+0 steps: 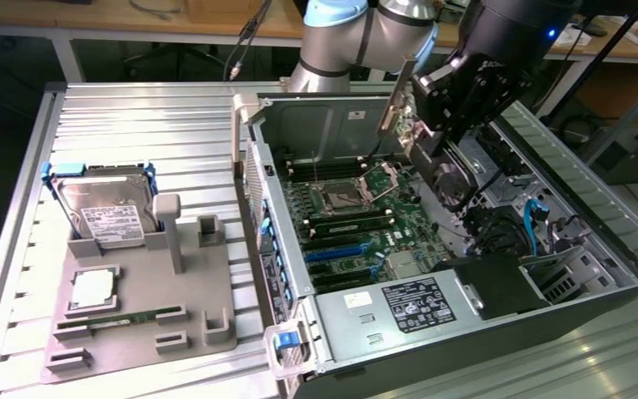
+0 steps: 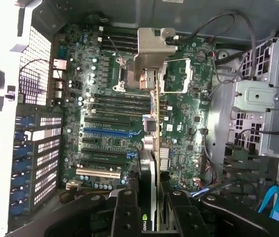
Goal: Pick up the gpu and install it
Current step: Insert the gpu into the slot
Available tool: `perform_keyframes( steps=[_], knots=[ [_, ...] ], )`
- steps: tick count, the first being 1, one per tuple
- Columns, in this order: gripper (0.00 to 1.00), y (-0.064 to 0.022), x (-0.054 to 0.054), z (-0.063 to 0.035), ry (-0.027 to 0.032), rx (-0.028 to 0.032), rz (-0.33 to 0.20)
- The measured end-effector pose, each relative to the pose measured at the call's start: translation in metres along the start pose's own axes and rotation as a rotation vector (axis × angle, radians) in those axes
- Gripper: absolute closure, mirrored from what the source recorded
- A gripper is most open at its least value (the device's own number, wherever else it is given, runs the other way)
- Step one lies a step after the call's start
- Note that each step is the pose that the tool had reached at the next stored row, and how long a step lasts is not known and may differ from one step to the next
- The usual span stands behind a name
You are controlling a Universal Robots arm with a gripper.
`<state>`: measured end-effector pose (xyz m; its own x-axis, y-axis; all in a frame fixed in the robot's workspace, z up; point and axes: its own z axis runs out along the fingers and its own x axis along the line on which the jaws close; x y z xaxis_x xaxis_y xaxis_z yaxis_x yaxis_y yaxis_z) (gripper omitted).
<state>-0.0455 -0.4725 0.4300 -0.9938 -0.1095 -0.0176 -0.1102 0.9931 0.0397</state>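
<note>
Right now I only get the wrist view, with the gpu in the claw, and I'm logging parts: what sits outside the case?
Observer: A hard drive stands upright in a grey holder, at the exterior view's left of the case.
Operator: Any memory there?
Observer: One green stick lies flat in the holder's near part.
Operator: And a processor?
Observer: A square silver chip lies between drive and stick.
</note>
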Motion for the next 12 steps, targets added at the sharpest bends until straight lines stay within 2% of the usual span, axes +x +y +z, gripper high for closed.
perform_keyframes(
  steps=[1, 4, 7, 12],
  knots=[
    [0.73, 0.0000, 0.0000, 0.0000, 0.0006, -0.0003, -0.016],
    [0.73, 0.0000, 0.0000, 0.0000, 0.0043, -0.0019, -0.109],
    [0.73, 0.0000, 0.0000, 0.0000, 0.0065, -0.0028, -0.162],
    [0.73, 0.0000, 0.0000, 0.0000, 0.0135, -0.0060, -0.341]
  ],
)
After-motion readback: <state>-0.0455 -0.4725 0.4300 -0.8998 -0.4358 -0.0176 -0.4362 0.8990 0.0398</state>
